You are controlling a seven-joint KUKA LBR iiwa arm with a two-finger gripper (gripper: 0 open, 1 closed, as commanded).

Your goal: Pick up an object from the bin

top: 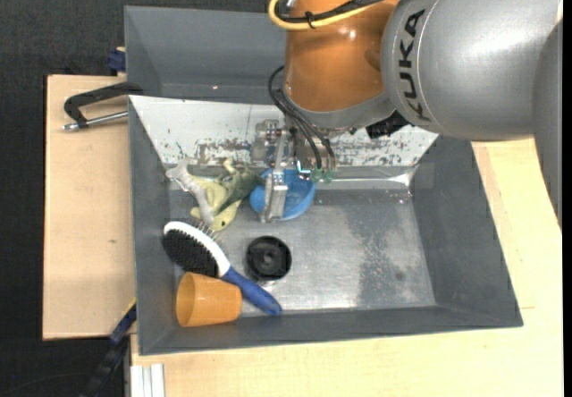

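My jaws are low in the back of the bin (375,243), right over a blue round thing (302,193) that lies just beside a heap of pale toys (214,194). I cannot tell if they are spread or squeezed. To do this well, I think I should come straight down on the blue thing, squeeze softly, and lift without bumping the toys.

Right half open, left crowded
I see bare bin floor (384,248) right; brush (195,249), cup (207,299), black cap (268,257) and toy heap (213,191) block my left.
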